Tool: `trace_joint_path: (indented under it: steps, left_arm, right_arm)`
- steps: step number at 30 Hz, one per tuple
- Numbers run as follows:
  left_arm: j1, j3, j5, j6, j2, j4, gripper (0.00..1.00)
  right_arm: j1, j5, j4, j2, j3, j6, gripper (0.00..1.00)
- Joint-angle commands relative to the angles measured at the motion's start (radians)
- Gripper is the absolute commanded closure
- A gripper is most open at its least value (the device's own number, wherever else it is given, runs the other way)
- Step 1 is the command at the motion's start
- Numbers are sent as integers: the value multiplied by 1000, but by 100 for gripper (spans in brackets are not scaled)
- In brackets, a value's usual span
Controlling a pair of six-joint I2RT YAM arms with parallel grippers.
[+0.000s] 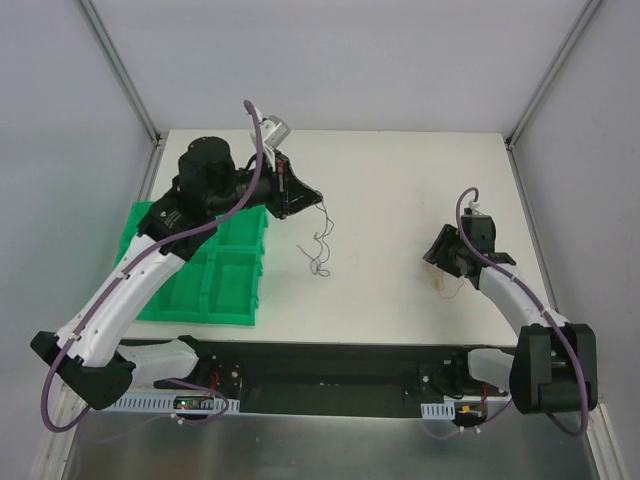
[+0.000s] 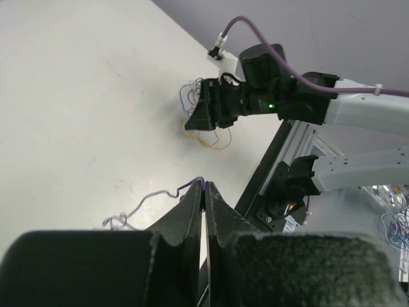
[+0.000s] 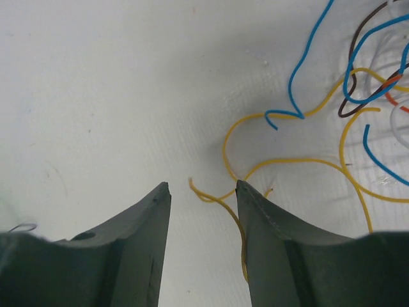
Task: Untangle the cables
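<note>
Closest to me, the right end effector (image 3: 201, 185) hangs low over the surface (image 1: 400, 180) with its fingers about half apart and gripping nothing. One yellow strand (image 3: 225, 146) lies loose in the gap between them. The wad of cables (image 1: 447, 287) sits just ahead of those fingertips and off to their right. I count five colours in it (blue, yellow, brown, red, white), but I cannot count the individual strands. This arm is much the nearer to the wad, so I judge the next pick is its job. Further out, a single grey strand (image 2: 115, 221) lies well apart from the wad. It runs lengthwise from the near side up to the left end effector (image 2: 204, 187), which is fully closed on its far end. One green bin (image 1: 235, 315) sits on the left.
</note>
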Motion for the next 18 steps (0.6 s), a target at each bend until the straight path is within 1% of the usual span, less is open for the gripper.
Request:
trace_joint_path:
  steps: [1,8,11,15,18]
  left_arm:
    - [12,-73,39,-56,40,82,100]
    - [12,-243,-42,-63,86,88,100]
    - [12,-315,-88,-61,112,91,100]
    - [12,-317,-88,-59,195,94,100]
    - [10,-282,-50,-72,281,94,100]
  right_arm:
    - [33,-34,44,-109,-38,-10,50]
    - [42,-40,82,-205,-106,-13,49]
    - [54,-50,76,-206,-95,-16,45]
    - [57,-40,56,-206,-75,-14,39]
    - [59,-30,28,-208,-63,-19,38]
